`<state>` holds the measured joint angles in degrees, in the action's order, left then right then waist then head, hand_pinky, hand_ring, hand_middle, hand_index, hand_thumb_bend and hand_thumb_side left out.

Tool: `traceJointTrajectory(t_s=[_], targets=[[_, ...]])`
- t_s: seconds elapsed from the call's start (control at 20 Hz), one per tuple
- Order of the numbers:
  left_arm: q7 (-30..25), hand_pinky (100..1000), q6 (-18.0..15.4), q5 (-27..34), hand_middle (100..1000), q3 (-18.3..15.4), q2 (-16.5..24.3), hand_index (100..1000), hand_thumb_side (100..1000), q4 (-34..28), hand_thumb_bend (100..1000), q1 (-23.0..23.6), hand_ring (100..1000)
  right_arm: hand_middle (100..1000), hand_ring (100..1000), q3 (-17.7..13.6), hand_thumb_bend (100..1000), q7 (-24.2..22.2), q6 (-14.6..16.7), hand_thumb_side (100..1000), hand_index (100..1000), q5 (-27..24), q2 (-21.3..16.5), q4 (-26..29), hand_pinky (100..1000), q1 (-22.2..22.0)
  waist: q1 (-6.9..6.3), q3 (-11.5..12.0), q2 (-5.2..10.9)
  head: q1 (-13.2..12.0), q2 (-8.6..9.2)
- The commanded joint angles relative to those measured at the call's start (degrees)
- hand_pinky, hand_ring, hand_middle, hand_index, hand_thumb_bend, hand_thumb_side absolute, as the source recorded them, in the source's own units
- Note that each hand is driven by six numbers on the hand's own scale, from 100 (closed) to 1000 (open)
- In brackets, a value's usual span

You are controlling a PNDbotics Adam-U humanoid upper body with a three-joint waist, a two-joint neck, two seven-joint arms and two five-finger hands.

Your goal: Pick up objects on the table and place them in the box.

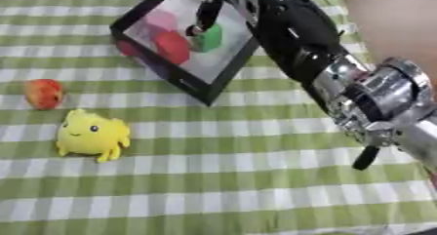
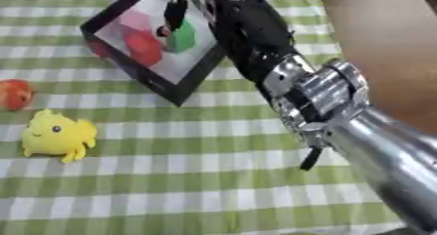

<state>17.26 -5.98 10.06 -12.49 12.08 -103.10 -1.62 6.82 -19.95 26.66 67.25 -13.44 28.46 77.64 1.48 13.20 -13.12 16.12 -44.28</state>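
Right hand [image 1: 208, 12] over the box [image 1: 224, 78] near the tablecloth's [image 1: 256, 180] far edge, fingers on a green thing [image 1: 210, 38], grip hard to tell; yellow toy [image 1: 92, 134] and red fruit [image 1: 44, 93] far off by the left edge.

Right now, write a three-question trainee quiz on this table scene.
1. True or false: the yellow plush toy lies inside the box.
2. Which arm reaches over the box? A) left B) right
3. Fill in: the red-orange fruit lies on the green-checked ______.

Key: 1 false, it lies on the cloth outside; 2 B, with the right hand over the green object; 3 tablecloth.
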Motion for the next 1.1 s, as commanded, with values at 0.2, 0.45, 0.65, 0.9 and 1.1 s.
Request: traceJointTrajectory(t_s=[0.2, 0.45, 0.65, 0.9, 1.1], targets=[[0.0, 909, 0.0, -0.1, 743, -0.2, 0.9, 838, 709, -0.8, 269, -0.3, 635, 840, 864, -0.8, 412, -1.0, 0.1, 100, 918, 0.4, -1.1, 1.8, 903, 1.4, 0.15, -0.2, 0.17, -0.2, 0.16], [0.2, 909, -0.1, -0.2, 742, -0.4, 0.9, 838, 707, -0.8, 269, 0.0, 634, 805, 826, -0.5, 413, -0.5, -1.2, 100, 900, -9.4, -3.4, 7.8, 893, 0.6, -0.02, -0.5, 0.46, -0.9, 0.16], [0.6, 909, -0.1, -0.4, 742, -0.7, 1.2, 838, 706, -0.8, 269, 0.2, 634, 760, 784, 3.0, 334, -1.6, -6.4, 111, 869, -30.2, -9.2, 22.6, 890, -2.3, 0.06, -1.4, 0.80, -2.3, 0.16], [0.8, 908, -0.2, -0.8, 742, -0.9, 2.2, 838, 700, -1.0, 267, 0.1, 635, 748, 768, 5.7, 186, -2.4, -19.0, 171, 853, -55.4, -20.0, 46.0, 892, -10.6, 0.12, -2.5, 1.30, -3.9, 0.16], [0.9, 906, -0.4, -1.1, 743, -0.8, 3.6, 838, 691, -1.2, 262, -0.4, 635, 738, 753, 1.6, 124, 1.8, -26.8, 191, 842, -69.0, -25.5, 62.7, 903, -21.0, -0.06, -3.0, 1.56, -5.0, 0.16]])
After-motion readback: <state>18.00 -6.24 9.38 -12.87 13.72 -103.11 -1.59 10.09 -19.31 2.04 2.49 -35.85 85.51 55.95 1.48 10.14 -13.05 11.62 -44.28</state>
